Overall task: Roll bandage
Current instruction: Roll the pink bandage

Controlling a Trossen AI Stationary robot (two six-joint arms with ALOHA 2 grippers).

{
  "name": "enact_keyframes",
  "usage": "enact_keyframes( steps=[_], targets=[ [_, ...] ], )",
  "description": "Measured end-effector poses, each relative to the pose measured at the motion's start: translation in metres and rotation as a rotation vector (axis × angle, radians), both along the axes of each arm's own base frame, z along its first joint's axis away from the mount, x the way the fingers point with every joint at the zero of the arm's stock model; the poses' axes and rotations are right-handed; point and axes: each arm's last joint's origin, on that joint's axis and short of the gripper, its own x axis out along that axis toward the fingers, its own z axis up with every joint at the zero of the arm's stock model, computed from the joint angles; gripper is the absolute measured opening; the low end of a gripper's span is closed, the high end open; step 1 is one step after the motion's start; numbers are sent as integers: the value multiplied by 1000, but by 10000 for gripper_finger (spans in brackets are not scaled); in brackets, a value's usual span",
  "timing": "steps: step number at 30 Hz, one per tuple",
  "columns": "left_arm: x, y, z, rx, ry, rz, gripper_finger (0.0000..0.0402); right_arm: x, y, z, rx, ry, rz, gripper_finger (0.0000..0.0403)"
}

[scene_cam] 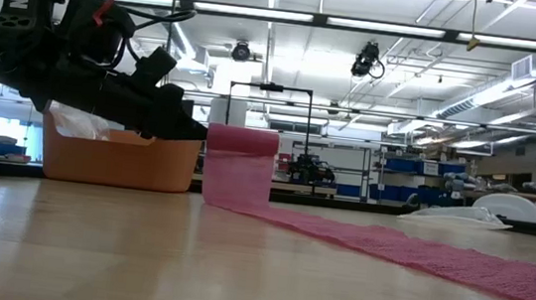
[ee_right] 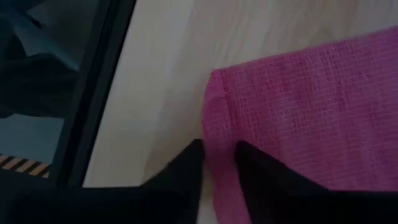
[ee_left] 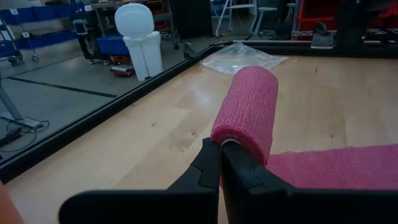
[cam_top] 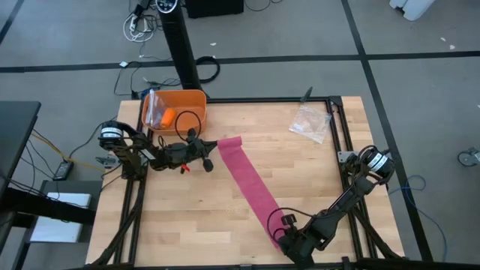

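The bandage is a magenta-pink strip (cam_top: 251, 184) lying slantwise across the wooden table, with its far end wound into a small roll (cam_top: 229, 143). My left gripper (cam_top: 208, 155) is shut at the roll's left end, and the roll also shows in the low view (scene_cam: 241, 140) and the left wrist view (ee_left: 249, 106). My right gripper (cam_top: 283, 229) is closing on the strip's near end by the table's near edge. My left gripper pinches the left end of the roll (ee_left: 229, 138) between its two fingers, coming level from the table's left, along the roll's axis. The roll sits level and raised, and the strip drops from it (scene_cam: 237, 182) to the table. My right gripper, not yet shut, has the strip's near end at its side edge (ee_right: 217, 163) between its two fingers (ee_right: 255, 171), coming from above. The fabric around the fingers lies flat on the table.
An orange bin (cam_top: 187, 101) holding a clear bag and a small orange object stands at the table's far left, just behind my left arm. A clear crinkly plastic bag (cam_top: 310, 121) lies at the far right. Black rails edge the table.
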Motion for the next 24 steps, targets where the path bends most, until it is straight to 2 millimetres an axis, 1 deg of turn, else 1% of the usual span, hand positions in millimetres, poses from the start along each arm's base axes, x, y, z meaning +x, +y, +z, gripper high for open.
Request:
enact_keyframes(
  steps=[3,4,7,11,14,18,22,24],
  targets=[
    [0,0,0,0,0,0,5,2,1,4,-32,0,4,20],
    [0,0,0,0,0,0,5,3,1,6,-44,-1,9,11],
    [0,0,0,0,1,0,5,8,4,17,-75,-28,3,11],
    [0,0,-1,-1,10,0,5,14,9,42,-136,-48,13,3],
    [0,0,-3,0,31,-1,5,19,13,70,-191,-84,13,4],
    [-1,0,-8,-6,83,0,5,27,9,112,-298,-139,8,2],
    [-2,0,-11,-9,121,0,5,37,-2,160,-406,-234,4,1],
    [-2,0,-11,-7,125,-2,5,43,-10,183,-451,-286,-9,1]
  ],
)
